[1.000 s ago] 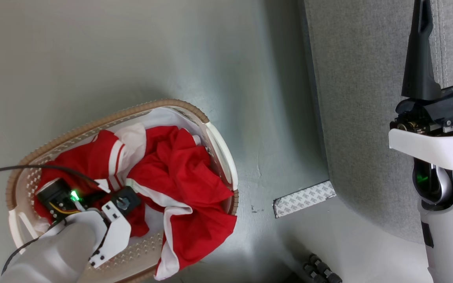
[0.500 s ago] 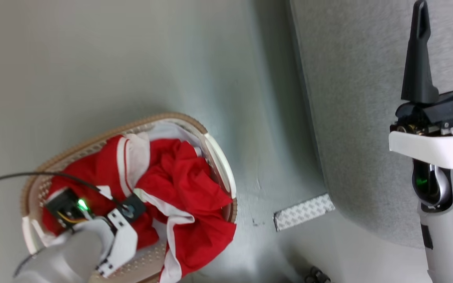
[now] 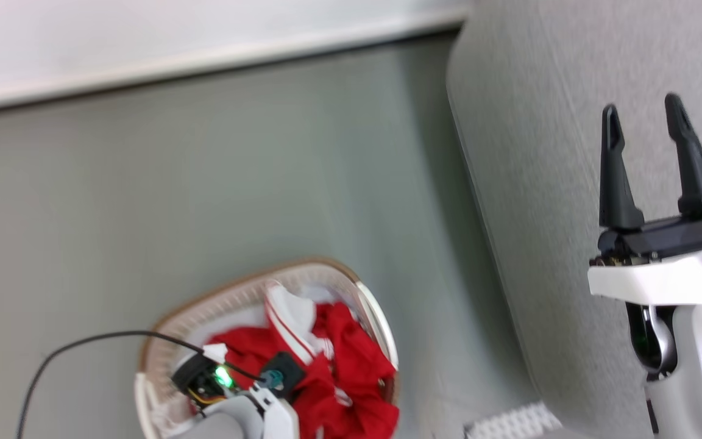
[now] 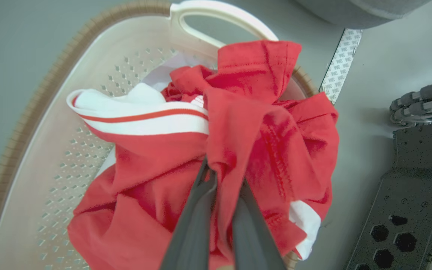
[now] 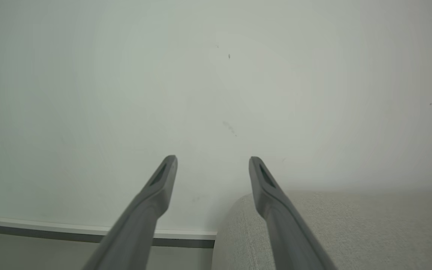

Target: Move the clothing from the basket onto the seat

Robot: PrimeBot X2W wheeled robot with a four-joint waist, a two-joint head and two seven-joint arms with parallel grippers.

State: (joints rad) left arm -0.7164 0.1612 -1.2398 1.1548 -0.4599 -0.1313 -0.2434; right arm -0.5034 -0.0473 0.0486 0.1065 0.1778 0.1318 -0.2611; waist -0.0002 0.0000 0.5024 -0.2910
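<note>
Red clothing [image 3: 351, 366] with white striped panels lies bunched in the cream basket [image 3: 217, 302] at the bottom of the head view. In the left wrist view my left gripper [image 4: 221, 180] is shut on a fold of the red clothing [image 4: 246, 138], lifted over the basket [image 4: 51, 123]. The fingertips are buried in fabric. My right gripper [image 3: 643, 116] stands open with nothing in it over the grey seat [image 3: 540, 183]. The right wrist view shows the right gripper [image 5: 212, 161] pointing at a pale wall above the seat [image 5: 332, 225].
Grey floor [image 3: 205, 183] lies between basket and seat, with a white wall base [image 3: 205, 55] beyond. A patterned tape strip [image 4: 341, 62] sits on the floor by the basket. My dark base and wheel [image 4: 422, 101] are right of the basket.
My left gripper shut on the red clothing and bunched it upward. The camera tilted up, so basket and arms sit lower in the picture and the wall base has come into view.
</note>
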